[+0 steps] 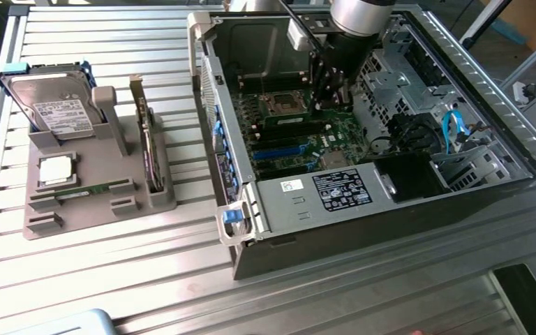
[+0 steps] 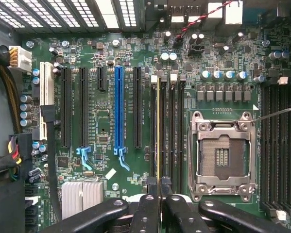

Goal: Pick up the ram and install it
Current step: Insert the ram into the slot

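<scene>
The ram (image 2: 158,126) shows edge-on as a thin yellowish line running out from between my fingertips, along one of the black memory slots beside the CPU socket (image 2: 223,155). My gripper (image 2: 158,196) is shut on the ram's near end, with a black finger (image 2: 145,213) on either side. Whether the stick sits in the slot or hovers just above it I cannot tell. In the exterior view my gripper (image 1: 329,98) reaches down into the open computer case (image 1: 240,230), over the green motherboard (image 1: 296,139).
Left of the case a grey fixture (image 1: 91,202) holds a silver hard drive (image 1: 54,105), an upright expansion card (image 1: 147,139) and a green strip (image 1: 95,188). The blue slot (image 2: 118,107), heatsink (image 2: 82,194), cables and power supply (image 1: 343,188) crowd the board.
</scene>
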### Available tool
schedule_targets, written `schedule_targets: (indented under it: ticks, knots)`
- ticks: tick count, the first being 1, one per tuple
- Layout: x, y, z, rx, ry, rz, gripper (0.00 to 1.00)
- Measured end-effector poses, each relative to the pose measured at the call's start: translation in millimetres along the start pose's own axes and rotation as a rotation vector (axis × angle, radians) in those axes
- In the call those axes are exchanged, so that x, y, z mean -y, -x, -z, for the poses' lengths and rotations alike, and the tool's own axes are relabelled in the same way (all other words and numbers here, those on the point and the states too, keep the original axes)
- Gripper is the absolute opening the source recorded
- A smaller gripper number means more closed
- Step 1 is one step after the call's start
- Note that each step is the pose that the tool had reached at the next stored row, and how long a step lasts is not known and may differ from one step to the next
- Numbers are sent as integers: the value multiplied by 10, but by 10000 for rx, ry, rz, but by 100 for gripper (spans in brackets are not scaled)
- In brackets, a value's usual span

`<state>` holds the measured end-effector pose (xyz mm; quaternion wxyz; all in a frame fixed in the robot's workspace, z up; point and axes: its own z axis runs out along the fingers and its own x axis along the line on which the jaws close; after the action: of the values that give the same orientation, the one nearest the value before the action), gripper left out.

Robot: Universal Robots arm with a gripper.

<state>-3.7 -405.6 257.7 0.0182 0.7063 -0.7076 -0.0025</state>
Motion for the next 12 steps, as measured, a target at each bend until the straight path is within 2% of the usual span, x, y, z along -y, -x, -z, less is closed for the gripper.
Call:
schedule_targets:
  ticks: [4,12]
  knots:
    - [3,-3,-85,1,0,1,12]
    - [2,-2,-110,0,0,0,12]
